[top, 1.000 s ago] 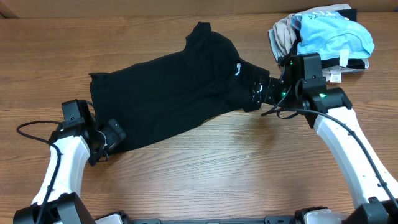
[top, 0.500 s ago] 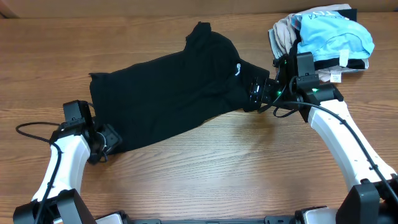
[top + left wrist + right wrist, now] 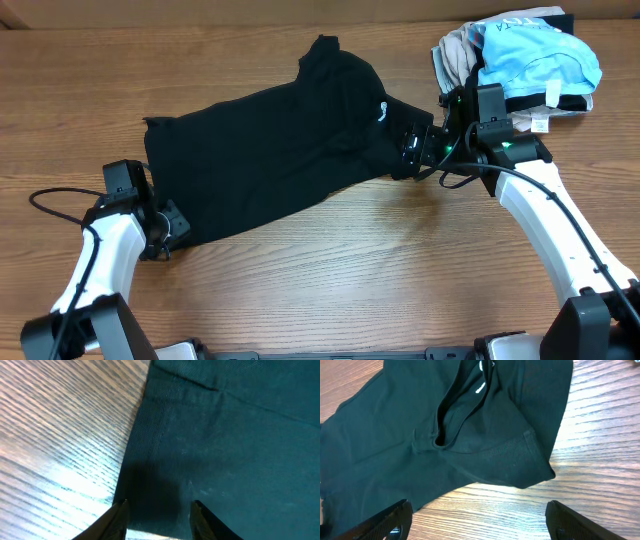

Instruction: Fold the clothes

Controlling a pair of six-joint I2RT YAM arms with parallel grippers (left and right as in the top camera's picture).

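Overhead view: your black garment (image 3: 270,150) lies spread flat on the wooden table (image 3: 350,270), its long axis running from 8 o'clock to 2 o'clock across the centre. A small white logo (image 3: 382,110) shows near its 2 o'clock end.

The left gripper (image 3: 170,222) sits at the garment's 7 o'clock corner. In the left wrist view its fingers (image 3: 119,519) straddle the hem, but you cannot tell whether they pinch the cloth.

The right gripper (image 3: 412,150) hangs over the rumpled 3 o'clock end. In the right wrist view its fingers (image 3: 390,521) stand wide apart above the folds, holding nothing.

A light blue garment (image 3: 540,55) and a beige garment (image 3: 455,55) are heaped at the table's 1 o'clock corner, apart from the black one.
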